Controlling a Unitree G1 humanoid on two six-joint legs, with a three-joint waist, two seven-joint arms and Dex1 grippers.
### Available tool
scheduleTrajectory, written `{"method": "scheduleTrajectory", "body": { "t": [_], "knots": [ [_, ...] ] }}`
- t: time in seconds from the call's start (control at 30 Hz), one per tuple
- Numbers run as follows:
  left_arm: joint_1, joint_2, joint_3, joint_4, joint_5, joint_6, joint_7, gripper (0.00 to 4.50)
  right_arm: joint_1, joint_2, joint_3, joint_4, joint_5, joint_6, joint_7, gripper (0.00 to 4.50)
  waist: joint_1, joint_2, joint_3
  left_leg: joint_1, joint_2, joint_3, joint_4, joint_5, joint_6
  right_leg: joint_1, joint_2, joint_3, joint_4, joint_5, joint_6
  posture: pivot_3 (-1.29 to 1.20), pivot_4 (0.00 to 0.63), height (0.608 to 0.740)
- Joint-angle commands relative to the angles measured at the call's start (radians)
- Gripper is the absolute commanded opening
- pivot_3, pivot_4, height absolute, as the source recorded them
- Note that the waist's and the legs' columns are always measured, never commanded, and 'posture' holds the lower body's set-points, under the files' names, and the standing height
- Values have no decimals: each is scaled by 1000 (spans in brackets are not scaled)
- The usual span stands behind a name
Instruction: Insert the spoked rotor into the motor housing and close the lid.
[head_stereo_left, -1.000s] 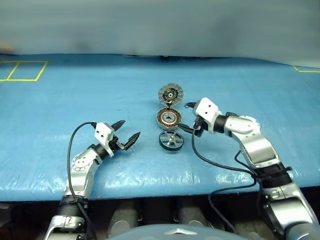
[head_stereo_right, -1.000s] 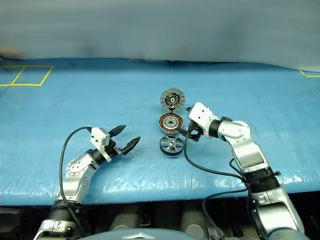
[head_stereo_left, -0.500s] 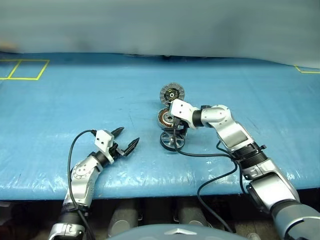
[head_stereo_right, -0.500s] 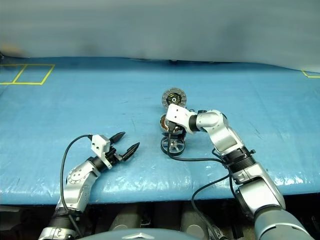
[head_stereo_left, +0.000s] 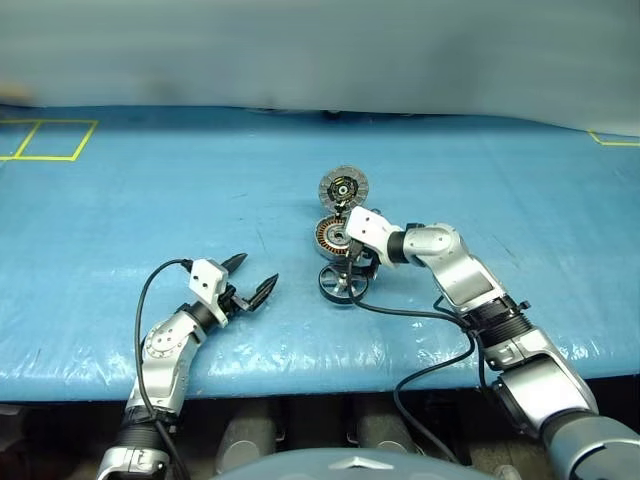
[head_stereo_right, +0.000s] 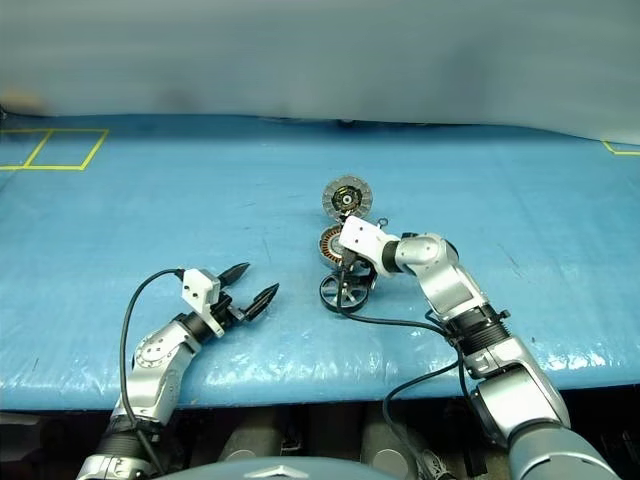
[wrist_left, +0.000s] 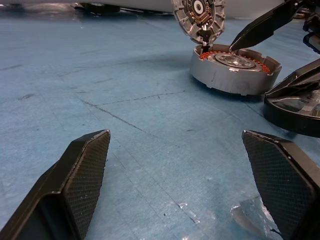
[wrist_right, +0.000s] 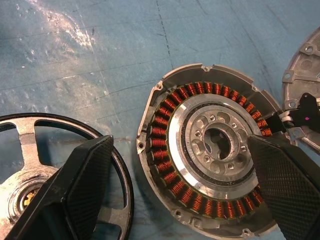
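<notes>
R gripper (head_stereo_left: 350, 268) jaws open over motor housing (wrist_right: 212, 167) & spoked rotor (head_stereo_left: 342, 284), maybe touching, L gripper (head_stereo_left: 256, 279) jaws open

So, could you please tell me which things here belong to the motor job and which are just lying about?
For the job:
spoked rotor
motor housing
lid

Just there:
blue table cover
yellow tape marks

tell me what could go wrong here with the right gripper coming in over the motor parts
The open right gripper hangs over both the spoked rotor and the motor housing, which lie close together; closing here could catch the housing's rim rather than the rotor alone. One finger sits over the copper coils and might scrape them. The lid leans open at the housing's far edge, so a nudge could tip it shut early.
</notes>
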Motion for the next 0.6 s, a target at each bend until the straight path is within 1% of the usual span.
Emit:
{"method": "scheduleTrajectory", "body": {
  "t": [0.03, 0.6],
  "knots": [
    [-4, 3, 1, -20, 7, -13, 3, 4500, 19, 8, -4, -29, -2, 8, -1, 4471, 0, 0, 0, 0, 0, 0, 0, 0, 0, 0, 0, 0, 0, 0, 0, 0, 150, 740],
    [10, 3, 7, -27, 15, -10, 15, 4500, 19, 18, 30, -2, -30, 13, 31, 4471, 0, 0, -1, 2, 0, 0, 0, 0, 0, 2, 1, -2, 0, 0, 0, 0, 150, 740]
  ]
}}
